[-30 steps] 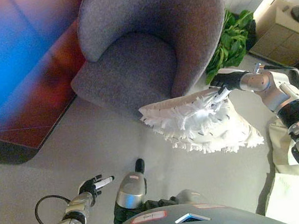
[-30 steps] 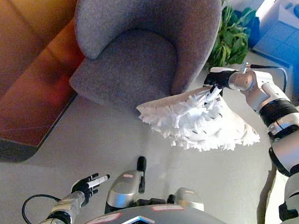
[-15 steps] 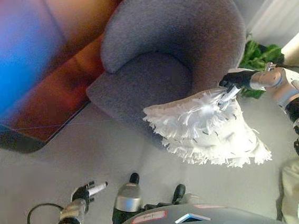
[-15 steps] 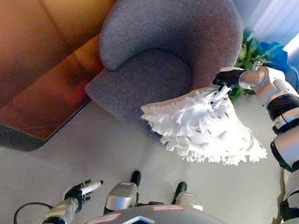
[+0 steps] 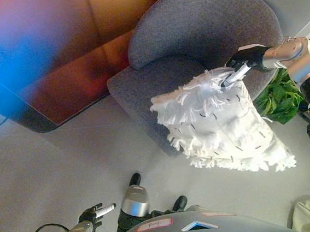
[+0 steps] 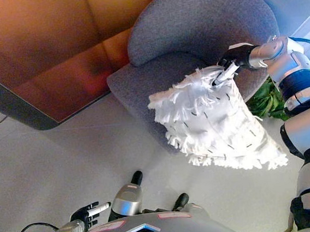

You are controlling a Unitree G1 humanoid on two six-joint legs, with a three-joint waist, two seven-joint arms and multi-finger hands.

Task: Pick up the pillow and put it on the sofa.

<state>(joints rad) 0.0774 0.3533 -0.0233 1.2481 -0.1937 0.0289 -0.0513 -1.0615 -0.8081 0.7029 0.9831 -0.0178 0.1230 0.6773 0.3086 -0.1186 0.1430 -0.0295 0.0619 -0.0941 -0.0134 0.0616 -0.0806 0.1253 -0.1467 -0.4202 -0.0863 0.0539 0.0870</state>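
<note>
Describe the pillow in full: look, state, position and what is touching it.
The pillow is white and shaggy, covered in soft fabric tufts with small dark flecks and a fringed edge. It hangs in the air, tilted, its upper corner pinched by the right robot hand, the rest drooping down to the right. It is held in front of the grey armchair, partly over the seat's front edge and above the pale floor. Whether it brushes the chair cannot be told. Nothing else is seen touching it.

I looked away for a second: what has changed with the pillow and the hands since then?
The whole view has shifted, so the camera moved. The right hand still grips the white fringed pillow, which now hangs in front of the grey sofa's seat, nearer than before. The left hand stays open and idle, low.
</note>
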